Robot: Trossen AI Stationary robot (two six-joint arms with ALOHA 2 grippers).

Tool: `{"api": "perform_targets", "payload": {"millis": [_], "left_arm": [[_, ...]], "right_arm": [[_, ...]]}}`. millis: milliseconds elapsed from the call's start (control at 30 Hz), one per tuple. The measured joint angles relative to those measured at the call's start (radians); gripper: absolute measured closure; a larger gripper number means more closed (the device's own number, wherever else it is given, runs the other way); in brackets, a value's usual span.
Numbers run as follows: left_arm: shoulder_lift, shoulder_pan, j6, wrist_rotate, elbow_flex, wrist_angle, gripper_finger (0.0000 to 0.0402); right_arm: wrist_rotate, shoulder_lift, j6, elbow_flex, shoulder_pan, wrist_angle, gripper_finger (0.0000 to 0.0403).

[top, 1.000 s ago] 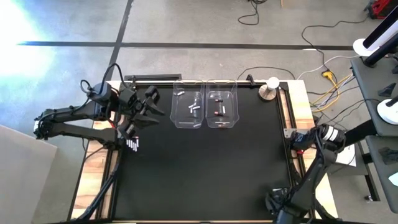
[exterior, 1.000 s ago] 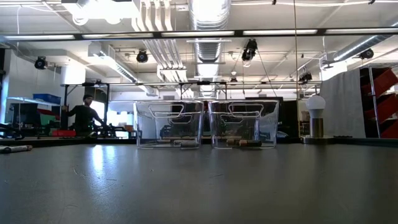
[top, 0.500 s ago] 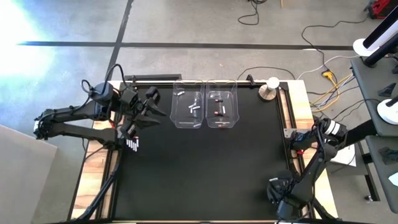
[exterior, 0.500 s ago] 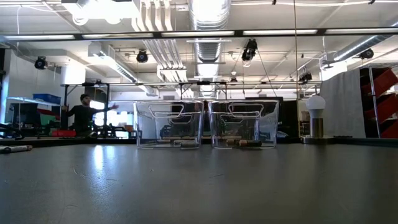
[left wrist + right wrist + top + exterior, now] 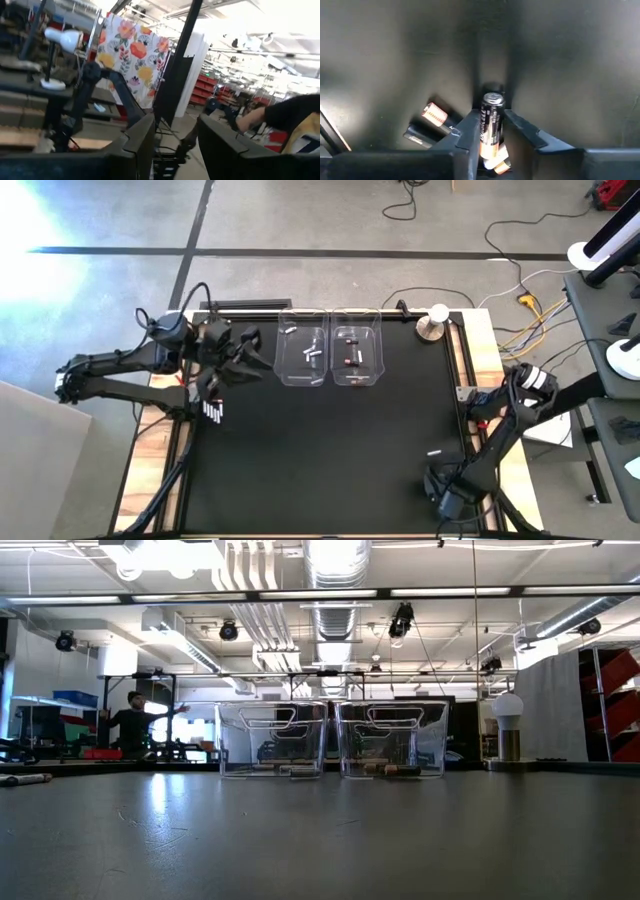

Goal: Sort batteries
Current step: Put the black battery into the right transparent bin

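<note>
Batteries, dark cells with copper ends: one (image 5: 490,125) stands on end between the fingers of the right gripper (image 5: 490,132), both fingers against its sides, a held grip; its silver cap faces the wrist camera. A further cell (image 5: 496,162) lies under it near the finger roots, and two more lie on the black mat just beside, one copper-capped (image 5: 438,116), one dark (image 5: 417,137).

Batteries, sorted: silvery-white cells (image 5: 311,352) in the left clear bin (image 5: 302,373); dark cells (image 5: 350,361) in the right clear bin (image 5: 357,377). The bins stand side by side, touching, at 12 o'clock on the table (image 5: 330,450).

Batteries, unsorted: a small cluster of pale cells (image 5: 213,413) at 9 o'clock on the table edge.

Right gripper, placement: at 5 o'clock, low over the mat in the near right corner.

Left gripper (image 5: 243,356): at 10 o'clock, just beside the left bin, raised; fingers (image 5: 137,142) parted with a clear gap, nothing between them.

Round silver-and-white knob (image 5: 436,320): at 1 o'clock, far right corner.

Person (image 5: 135,722): in the room behind, arm outstretched, seen in the low view.
</note>
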Motion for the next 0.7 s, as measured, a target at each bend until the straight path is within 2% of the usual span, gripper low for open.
{"api": "perform_targets", "payload": {"millis": [167,300,400,500,600,700], "left_arm": [[0.047,0.000,-0.039,0.000,0.000,-0.001,0.0274],[0.095,0.000,-0.062,0.000,0.000,-0.002,0.0274],[0.115,0.000,-0.084,0.003,0.000,-0.002,0.0274],[0.122,0.000,-0.088,0.032,0.000,-0.001,0.0274],[0.122,0.002,-0.062,0.033,0.000,-0.001,0.0274],[0.121,0.003,-0.060,0.030,0.000,0.000,0.0274]], "right_arm": [[-0.015,0.001,-0.092,-0.018,-0.051,0.006,0.0357],[-0.003,-0.002,-0.173,0.002,-0.110,-0.026,0.0359],[0.027,-0.013,-0.242,0.057,-0.159,-0.091,0.0355],[0.047,-0.056,-0.332,0.172,-0.229,-0.205,0.0356],[0.141,-0.106,-0.432,0.284,-0.317,-0.309,0.0361],[0.323,-0.155,-0.506,0.365,-0.442,-0.326,0.0360]]}}
